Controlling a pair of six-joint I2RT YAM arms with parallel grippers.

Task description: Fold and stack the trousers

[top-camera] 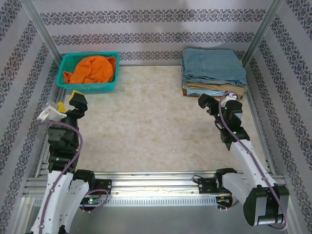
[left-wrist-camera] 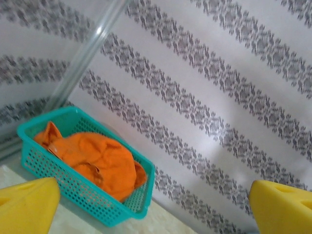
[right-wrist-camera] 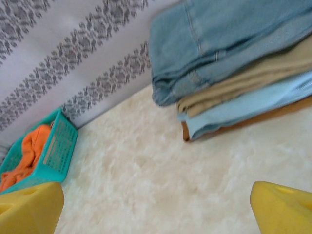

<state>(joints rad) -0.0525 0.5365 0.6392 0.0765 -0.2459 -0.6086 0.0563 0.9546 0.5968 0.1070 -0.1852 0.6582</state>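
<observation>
Table point(top-camera: 156, 126): pale top, whole middle bare, plenty of room to spread cloth. Patterned walls point(top-camera: 156, 34) close in on three sides, with metal posts point(top-camera: 43, 34) in the far corners.

Folded stack point(top-camera: 214, 73) sits in the far right corner, denim pair point(top-camera: 212, 63) on top, tan pair point(top-camera: 214, 88) under it. Teal basket point(top-camera: 87, 73) sits in the far left corner by the back wall. The trousers point(top-camera: 92, 68), bright orange, are bunched inside the basket and not yet out, so the task looks barely begun.

Left gripper point(top-camera: 68, 99) hangs near the basket's near-left corner, jaws wide, empty. Its yellow fingertips point(left-wrist-camera: 27, 207) frame the basket in the wrist view. Right gripper point(top-camera: 214, 101) is just in front of the stack, jaws wide, empty.

Likely step: left arm fetches the orange pair.
- Come down from above onto the highest bulge.
- Pinch cloth only and keep the fingers off the mesh wall.
- Lift straight up until the legs clear the rim, or the light basket may drag or tip.
- Carry to the bare middle.

The tight spot is between the basket and the left wall. The right arm should keep off the stack's near edge.
</observation>
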